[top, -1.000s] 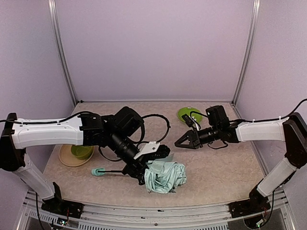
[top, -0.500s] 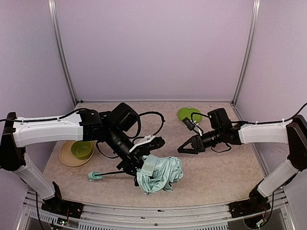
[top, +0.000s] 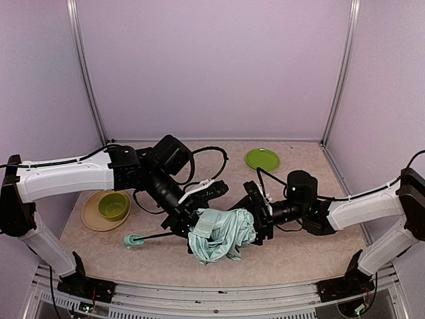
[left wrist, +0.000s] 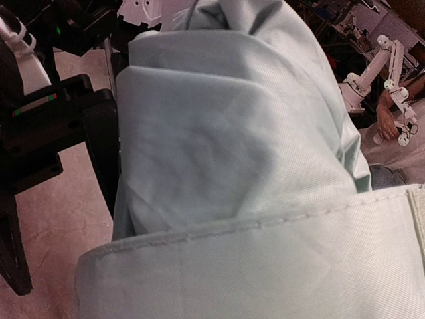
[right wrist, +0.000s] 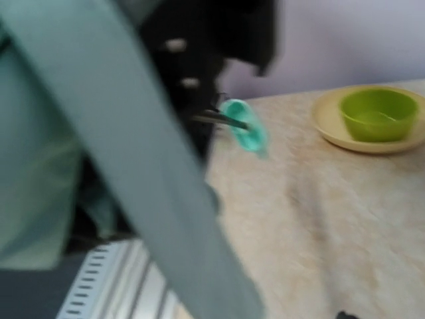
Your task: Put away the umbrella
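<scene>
Umbrella [top: 219,236] is mid-bench, near edge, canopy collapsed into a loose mint bundle. The thin black shaft [top: 156,236] sticks out to my left with the handle [top: 135,240] at its end. Left claw [top: 188,224] is buried under the fabric. I read it as clamped on the umbrella near the canopy, though the left wrist view is all cloth. Right claw [top: 256,214] is spread wide and right up against the bundle's other side, gripping nothing yet. Progress, my call: folded down but messy. Fabric needs gathering, the strap looks undone, and the shaft looks extended, so roughly halfway. The bench [top: 299,256] is beige speckled. A green plate [top: 263,159] sits at the back, a green bowl [top: 113,205] on a tan plate [top: 91,218] at left. Lilac walls [top: 212,66] on metal posts enclose the cell.
</scene>
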Action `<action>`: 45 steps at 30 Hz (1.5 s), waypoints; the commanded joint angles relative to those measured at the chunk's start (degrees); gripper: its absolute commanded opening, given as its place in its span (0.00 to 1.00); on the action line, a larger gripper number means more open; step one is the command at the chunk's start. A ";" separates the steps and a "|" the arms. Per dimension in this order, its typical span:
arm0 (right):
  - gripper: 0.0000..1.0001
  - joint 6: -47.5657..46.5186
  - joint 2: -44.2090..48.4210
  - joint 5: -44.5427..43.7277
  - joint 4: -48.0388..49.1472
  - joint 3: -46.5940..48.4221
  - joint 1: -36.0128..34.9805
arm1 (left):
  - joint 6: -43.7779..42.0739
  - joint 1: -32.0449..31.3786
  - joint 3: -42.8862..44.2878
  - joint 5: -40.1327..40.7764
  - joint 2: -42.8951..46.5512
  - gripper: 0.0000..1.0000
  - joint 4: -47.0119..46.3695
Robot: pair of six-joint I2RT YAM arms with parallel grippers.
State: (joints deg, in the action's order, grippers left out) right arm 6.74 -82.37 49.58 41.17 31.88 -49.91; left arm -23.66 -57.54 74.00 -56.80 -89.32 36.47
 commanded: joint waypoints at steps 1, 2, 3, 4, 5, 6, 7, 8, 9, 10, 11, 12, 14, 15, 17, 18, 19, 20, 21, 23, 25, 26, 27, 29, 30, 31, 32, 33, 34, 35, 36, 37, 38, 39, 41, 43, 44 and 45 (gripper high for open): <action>0.78 3.48 -3.03 0.61 12.08 -2.15 -3.43 | -0.85 0.69 2.12 -2.04 -0.03 0.00 -0.45; 0.76 4.68 -3.68 0.85 13.88 -2.78 -3.60 | -0.73 0.87 2.16 -2.01 0.05 0.00 -0.71; 0.73 5.41 -4.16 0.34 15.27 -3.20 -3.82 | -0.64 1.07 2.20 -2.02 0.18 0.00 -0.82; 0.70 6.12 -4.67 0.15 16.50 -3.50 -3.94 | -0.66 1.17 2.31 -2.01 0.20 0.00 -0.87; 0.68 6.70 -5.25 0.16 17.73 -3.47 -4.15 | -0.64 1.27 2.37 -1.97 0.20 0.00 -0.85; 0.66 7.09 -5.82 -0.13 18.58 -3.22 -4.48 | -0.66 1.36 2.45 -1.92 0.20 0.00 -0.75; 0.64 7.17 -6.36 -0.75 19.35 -2.80 -4.90 | -0.77 1.37 2.47 -1.92 0.20 0.00 -0.70; 0.64 7.09 -7.11 -1.43 19.42 -2.26 -5.27 | -0.77 1.38 2.51 -1.85 0.20 0.00 -0.70; 0.61 6.82 -7.68 -2.50 19.21 -1.73 -5.63 | -0.71 1.38 2.47 -1.85 0.24 0.00 -0.70; 0.60 6.82 -8.24 -3.75 19.17 -1.34 -5.86 | -0.71 1.39 2.39 -1.79 0.28 0.00 -0.76; 0.59 6.93 -8.88 -4.32 19.63 -1.09 -5.95 | -0.62 1.45 2.38 -1.81 0.41 0.00 -0.87; 0.60 7.12 -9.36 -5.00 20.18 -0.89 -5.99 | -0.56 1.46 2.37 -1.78 0.50 0.00 -0.99; 0.60 7.26 -9.93 -6.42 21.19 -0.50 -6.19 | -0.41 1.46 2.27 -1.84 0.68 0.00 -1.21; 0.58 7.19 -10.12 -6.95 21.37 -0.24 -6.27 | -0.35 1.46 2.26 -1.83 0.67 0.00 -1.27; 0.51 6.78 -10.26 -7.60 21.25 0.35 -6.46 | -0.42 1.46 2.25 -1.83 0.68 0.00 -1.31; 0.47 6.57 -10.46 -7.31 21.20 0.78 -6.51 | -0.39 1.46 2.22 -1.87 0.60 0.00 -1.31; 0.43 6.34 -10.66 -7.02 20.99 1.12 -6.60 | -0.46 1.46 2.29 -1.95 0.55 0.00 -1.31; 0.40 5.94 -10.83 -6.52 20.64 1.54 -6.67 | -0.50 1.46 2.29 -1.98 0.47 0.00 -1.31; 0.40 5.47 -11.04 -6.10 20.06 1.90 -6.79 | -0.51 1.46 2.36 -2.00 0.40 0.00 -1.31; 0.40 4.72 -11.25 -5.75 18.80 2.39 -6.92 | -0.51 1.46 2.38 -2.16 0.41 0.00 -1.48; 0.31 4.61 -11.41 -5.60 18.54 2.48 -6.88 | -0.60 1.53 2.47 -2.22 0.50 0.00 -1.57; 0.24 4.55 -11.41 -5.58 18.39 2.48 -6.92 | -0.59 1.55 2.54 -2.18 0.54 0.00 -1.58; 0.15 4.48 -11.39 -5.55 18.07 2.53 -6.87 | -0.59 1.55 2.57 -2.27 0.55 0.00 -1.50; 0.00 4.18 -10.73 -6.59 16.33 2.78 -6.83 | -0.44 1.57 2.60 -2.28 0.75 0.00 -1.46; 0.00 3.83 -10.07 -8.07 15.11 2.89 -6.81 | -0.37 1.55 2.52 -2.22 0.85 0.00 -1.41; 0.00 3.70 -9.32 -10.15 13.69 3.03 -6.19 | -0.18 1.57 2.47 -1.86 0.96 0.00 -1.40; 0.00 3.68 -8.57 -12.02 12.11 3.48 -5.26 | 0.10 1.44 2.41 -1.07 1.06 0.00 -1.40; 0.00 3.80 -7.61 -13.83 10.27 3.95 -3.81 | 0.23 1.21 2.38 0.11 1.20 0.00 -1.18; 0.00 4.02 -6.63 -15.59 8.41 4.65 -2.19 | 0.13 0.82 2.51 2.04 1.29 0.00 -0.65; 0.00 4.44 -5.67 -16.89 6.57 5.39 -0.18 | -0.13 0.20 2.80 4.15 1.38 0.00 -0.04; 0.00 4.82 -4.70 -17.67 4.91 6.18 2.14 | -0.34 -0.49 3.00 6.75 1.55 0.00 0.38; 0.00 5.75 -3.98 -17.68 3.40 6.95 4.82 | -0.98 -1.76 3.33 9.54 1.92 0.00 0.93; 0.00 6.64 -3.34 -17.15 2.11 7.52 7.35 | -1.58 -2.60 3.62 11.70 2.55 0.00 1.46; 0.00 7.27 -2.91 -16.59 0.62 8.24 9.88 | -1.94 -3.37 3.62 14.60 3.18 0.00 1.48; 0.00 6.57 -2.41 -16.37 -4.74 9.88 13.89 | -2.65 -4.28 3.57 17.55 4.12 0.00 1.60; 0.00 3.78 -2.28 -17.41 -9.98 12.17 16.12 | -2.86 -4.67 3.25 19.27 4.71 0.00 1.68; 0.00 2.25 -2.35 -17.56 -11.78 12.88 16.65 | -3.06 -4.95 3.06 20.16 5.02 0.00 1.48; 0.00 0.78 -2.43 -17.84 -13.62 13.51 16.98 | -3.40 -5.28 2.89 21.07 5.28 0.00 1.38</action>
State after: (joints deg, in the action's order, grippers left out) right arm 11.31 -85.03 36.29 39.00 42.74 -36.56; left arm -24.34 -60.82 75.33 -38.65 -88.20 37.63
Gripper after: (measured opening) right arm 0.009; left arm 0.297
